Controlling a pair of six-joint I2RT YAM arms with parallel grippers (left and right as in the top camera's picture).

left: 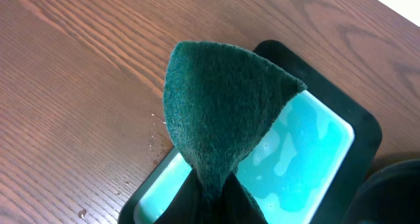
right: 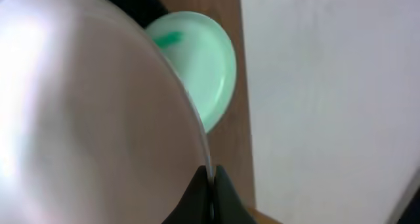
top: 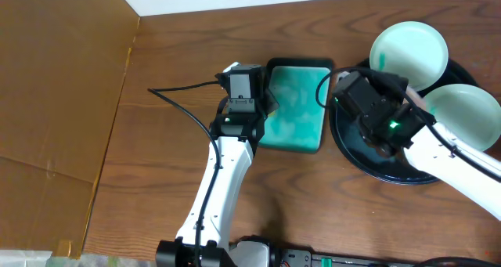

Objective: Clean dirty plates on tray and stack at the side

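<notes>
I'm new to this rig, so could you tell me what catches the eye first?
The left gripper pinches a dark green scouring pad over the teal dish at mid-table. The right gripper clamps the rim of a pale plate over the black tray, a mint plate beyond it.

A folded dark green sponge (left: 220, 112) hangs over the teal rectangular dish (top: 301, 118) on the wooden table (top: 180, 48), beside brown cardboard (top: 55, 102).

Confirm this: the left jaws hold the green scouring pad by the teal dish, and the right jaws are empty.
Wrong on the right gripper: the right wrist view shows its jaws shut on the rim of a pale plate. The rest stands.
</notes>
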